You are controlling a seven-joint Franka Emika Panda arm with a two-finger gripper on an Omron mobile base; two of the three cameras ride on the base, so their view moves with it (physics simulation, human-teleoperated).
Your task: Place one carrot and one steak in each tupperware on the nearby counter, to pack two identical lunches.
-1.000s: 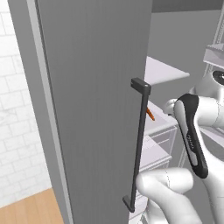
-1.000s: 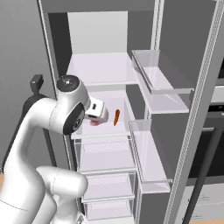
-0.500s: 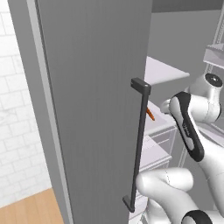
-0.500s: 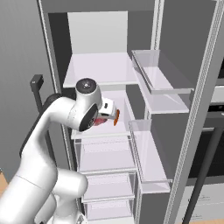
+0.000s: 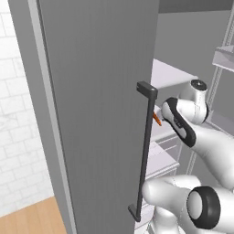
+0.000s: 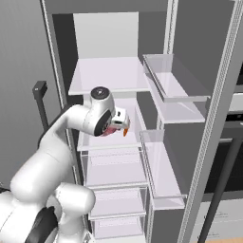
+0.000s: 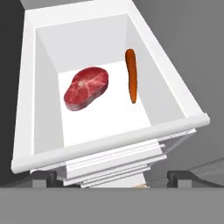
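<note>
Inside an open fridge of pale translucent shelves (image 6: pixel 109 78), a smooth white drawer (image 7: pixel 26 109) holds 1 marbled red steak (image 7: pixel 86 88) and, just beside it but apart, 1 slim orange carrot (image 7: pixel 131 75) lying against the drawer's side wall. The gripper (image 6: pixel 124 124) hangs over that drawer with its 2 dark fingertips (image 7: pixel 181 177) spread wide and holding nothing. From the left base view, the flat grey fridge door (image 5: pixel 91 105) with its dark bar handle (image 5: pixel 144 151) hides all but the carrot's tip (image 5: pixel 156 119).
</note>
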